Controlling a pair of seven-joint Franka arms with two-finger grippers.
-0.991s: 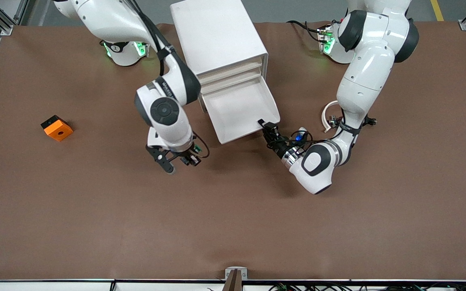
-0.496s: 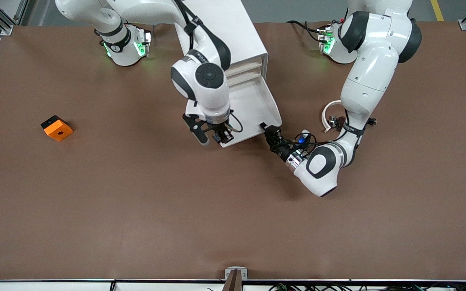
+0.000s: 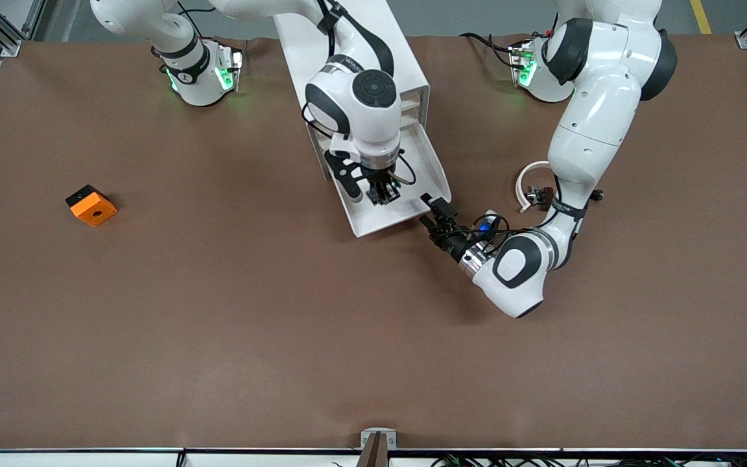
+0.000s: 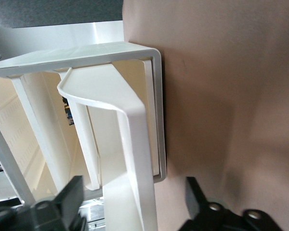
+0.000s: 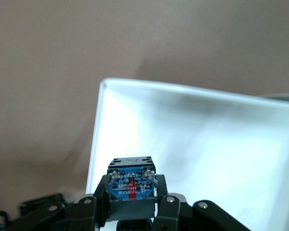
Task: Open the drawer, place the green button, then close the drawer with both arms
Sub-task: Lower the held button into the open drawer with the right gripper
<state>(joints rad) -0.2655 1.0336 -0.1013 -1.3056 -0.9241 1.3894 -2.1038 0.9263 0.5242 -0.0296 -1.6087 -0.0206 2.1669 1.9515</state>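
The button (image 5: pixel 131 186) sits clamped in the right gripper (image 3: pixel 380 192) over the open drawer (image 3: pixel 373 220)'s tray — lower it nearly to the floor, away from the rim, before releasing. The left gripper (image 3: pixel 437 217) waits at the drawer's front corner, fingers apart; only its wrist view shows the front lip between them
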